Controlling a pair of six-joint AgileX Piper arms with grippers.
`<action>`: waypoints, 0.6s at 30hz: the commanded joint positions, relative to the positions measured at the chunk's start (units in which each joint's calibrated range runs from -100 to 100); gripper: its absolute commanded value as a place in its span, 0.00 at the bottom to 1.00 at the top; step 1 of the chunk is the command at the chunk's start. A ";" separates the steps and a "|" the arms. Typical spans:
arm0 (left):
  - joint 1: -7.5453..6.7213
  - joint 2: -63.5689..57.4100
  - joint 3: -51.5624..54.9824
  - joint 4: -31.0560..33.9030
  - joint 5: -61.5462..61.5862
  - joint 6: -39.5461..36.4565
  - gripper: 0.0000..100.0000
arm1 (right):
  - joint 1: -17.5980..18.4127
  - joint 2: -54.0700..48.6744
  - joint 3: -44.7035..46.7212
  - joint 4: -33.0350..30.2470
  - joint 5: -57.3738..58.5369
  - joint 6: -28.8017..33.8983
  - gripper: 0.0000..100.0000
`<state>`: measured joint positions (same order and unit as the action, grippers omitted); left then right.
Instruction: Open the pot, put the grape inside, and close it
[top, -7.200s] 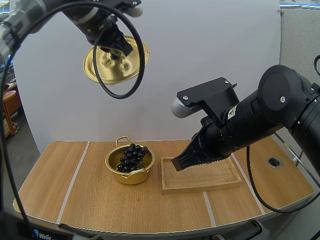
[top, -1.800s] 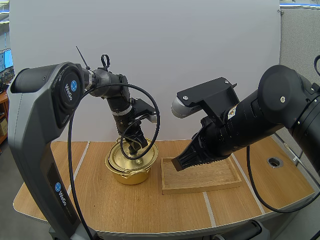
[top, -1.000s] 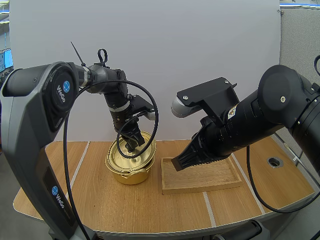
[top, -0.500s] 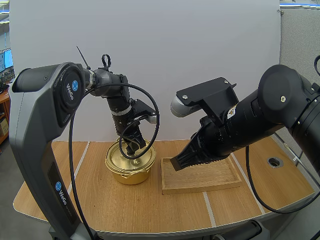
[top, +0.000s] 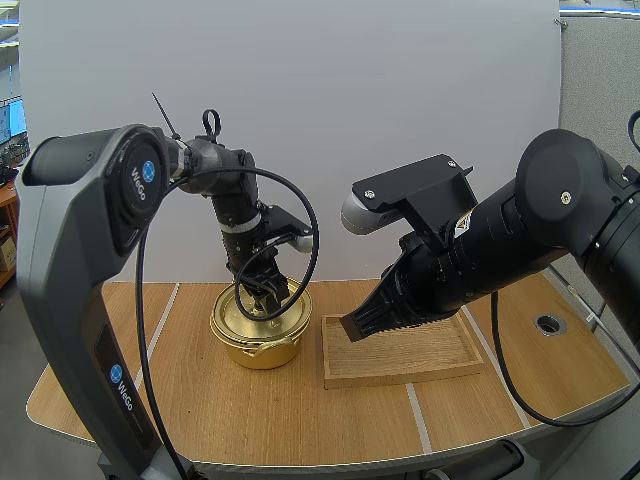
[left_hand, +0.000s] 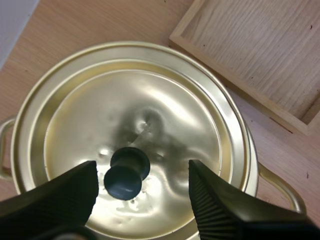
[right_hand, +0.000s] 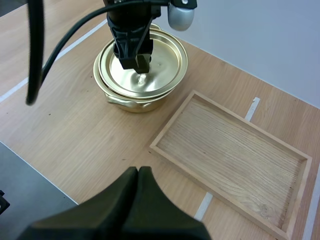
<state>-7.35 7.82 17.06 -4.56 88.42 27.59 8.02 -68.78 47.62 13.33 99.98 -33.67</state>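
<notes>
- Look at your left gripper (top: 262, 293) first. It points down over the gold pot (top: 255, 348), which sits on the table (top: 190, 400).
- Its two black fingers (left_hand: 55, 197) are wide apart, one on each side of the little black knob (left_hand: 125, 174). You can see a gap between each finger and the knob, so it is holding nothing.
- The lid (left_hand: 170, 110) lies on top of the pot, with the knob facing up.
- Just to the right of the pot you see the wooden tray (top: 410, 362). The pot and the tray are close but do not touch.
- Now look at your right gripper (right_hand: 139, 172). Its fingers are pressed together like one dark wedge, with nothing between them. It hangs in the air near the left end of the tray, away from the pot.
</notes>
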 joint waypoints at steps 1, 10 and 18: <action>-0.07 -4.72 -3.65 -1.17 3.67 -0.58 0.88 | -0.22 -0.50 0.24 0.46 0.02 -0.63 0.00; -0.07 -10.68 -5.44 -1.17 5.76 -0.67 0.88 | -0.22 -0.50 0.24 0.81 0.02 -0.97 0.00; -0.07 -6.04 -5.44 -1.17 5.60 -0.76 0.88 | -0.22 -0.50 0.24 1.08 0.02 -0.97 0.00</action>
<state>-7.35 -1.67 11.95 -4.56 93.70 27.29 8.02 -68.78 47.62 13.98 99.98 -33.96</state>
